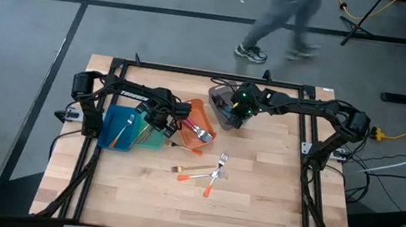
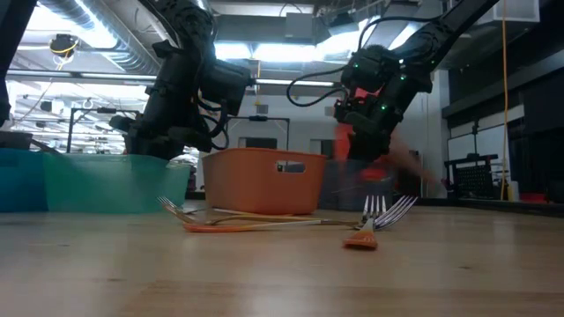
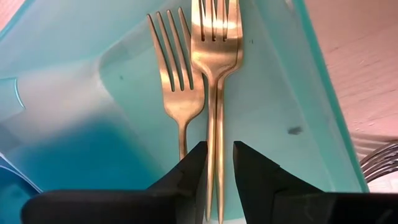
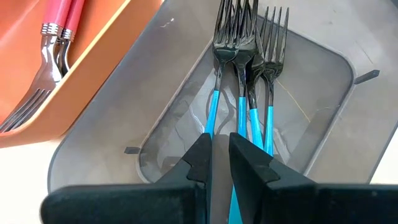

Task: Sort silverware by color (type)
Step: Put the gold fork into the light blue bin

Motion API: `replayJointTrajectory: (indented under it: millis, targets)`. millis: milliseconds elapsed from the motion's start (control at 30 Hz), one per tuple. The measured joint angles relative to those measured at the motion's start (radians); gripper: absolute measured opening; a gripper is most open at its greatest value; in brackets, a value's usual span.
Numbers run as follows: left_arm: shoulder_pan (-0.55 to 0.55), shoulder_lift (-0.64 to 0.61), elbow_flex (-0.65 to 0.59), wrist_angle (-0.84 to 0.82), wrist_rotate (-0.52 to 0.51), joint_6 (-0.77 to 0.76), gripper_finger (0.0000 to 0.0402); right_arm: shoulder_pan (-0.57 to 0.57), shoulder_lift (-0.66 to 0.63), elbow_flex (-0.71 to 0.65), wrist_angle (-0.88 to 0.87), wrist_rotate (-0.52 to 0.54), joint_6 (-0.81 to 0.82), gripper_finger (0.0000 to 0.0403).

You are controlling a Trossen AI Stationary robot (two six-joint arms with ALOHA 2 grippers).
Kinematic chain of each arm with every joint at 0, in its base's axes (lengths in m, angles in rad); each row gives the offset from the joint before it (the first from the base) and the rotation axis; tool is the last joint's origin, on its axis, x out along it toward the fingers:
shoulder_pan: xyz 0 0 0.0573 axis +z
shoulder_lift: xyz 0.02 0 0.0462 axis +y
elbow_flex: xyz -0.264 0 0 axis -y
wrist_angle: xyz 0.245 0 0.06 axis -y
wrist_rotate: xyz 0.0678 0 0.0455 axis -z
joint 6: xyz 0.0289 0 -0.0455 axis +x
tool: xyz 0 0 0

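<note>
While the right fingers (image 4: 193, 168) stand empty just above the blue-handled forks (image 4: 240, 118), the left fingers (image 3: 186, 177) stand loose around two of three gold forks (image 3: 214, 74).

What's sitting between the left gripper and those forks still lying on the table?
Only bare wood. The left gripper is over the teal bin; the loose forks lie on bare wood off the orange bin's near corner, unobstructed.

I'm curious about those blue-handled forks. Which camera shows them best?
The right wrist view: the blue-handled forks lie together in the grey bin, heads and handles plain. The high view shows little more than the bin under the right gripper; the low and left wrist views show none.
</note>
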Motion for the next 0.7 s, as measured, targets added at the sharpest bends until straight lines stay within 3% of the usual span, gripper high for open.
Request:
replayJointTrajectory:
  millis: [433, 700]
  targets:
    - [-0.005, -0.004, 0.000, -0.005, -0.001, -0.007, 0.0070, 0.000, 0.000, 0.000, 0.000, 0.000, 0.000, 0.0046]
    - [-0.035, -0.075, 0.000, -0.008, -0.029, -0.034, 0.0070, 0.000, 0.000, 0.000, 0.000, 0.000, 0.000, 0.0046]
